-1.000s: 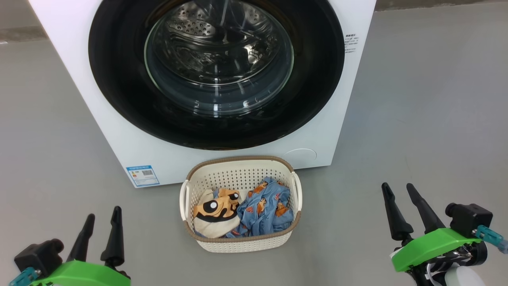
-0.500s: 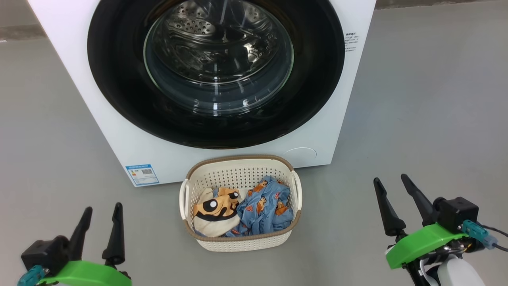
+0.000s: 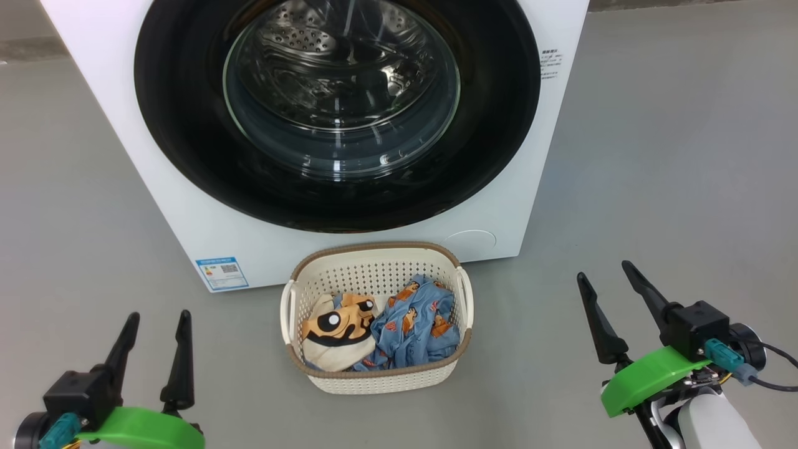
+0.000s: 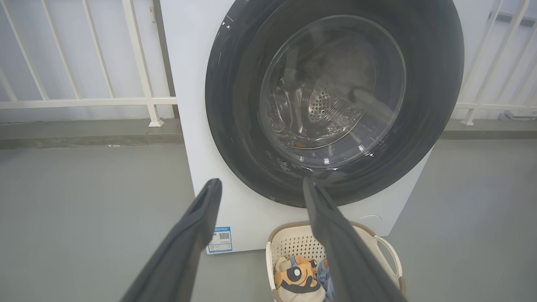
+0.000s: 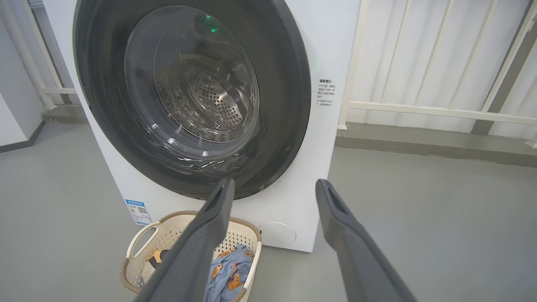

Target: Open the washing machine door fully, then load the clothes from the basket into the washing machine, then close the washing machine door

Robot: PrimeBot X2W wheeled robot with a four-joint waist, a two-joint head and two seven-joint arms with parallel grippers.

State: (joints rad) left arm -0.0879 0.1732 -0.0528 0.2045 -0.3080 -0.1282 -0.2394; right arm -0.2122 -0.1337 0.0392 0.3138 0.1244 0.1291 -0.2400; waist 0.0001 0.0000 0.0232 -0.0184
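Grey smooth floor (image 3: 654,156) runs under everything I have on screen. On my left gripper (image 3: 158,315) the two long dark fingers (image 3: 181,362) stand apart with nothing between them, low at the left of the head view. The right gripper (image 3: 603,269) is the same, its fingers (image 3: 598,324) spread and empty, low at the right. Both hang over bare floor, well apart from each other.

Between them on the floor sits the small cream perforated plastic basket (image 3: 374,274) with its brown woven-look rim and side handles. Inside it lie the clothes: a cream garment with an orange-black cartoon face (image 3: 333,340) on the left and a blue garment printed with orange-brown figures (image 3: 418,324) on the right, the two touching.

Just behind the basket stands the big white front-loading washing machine (image 3: 187,218), a small blue label sticker (image 3: 221,273) at its lower left corner. Its large round glossy black door (image 3: 187,125) sits shut against the front, and through the clear bulging glass window (image 3: 340,143) I can see the steel perforated drum (image 3: 299,37). Behind the machine, in the wrist views, a white railing (image 4: 84,100) lines the wall.
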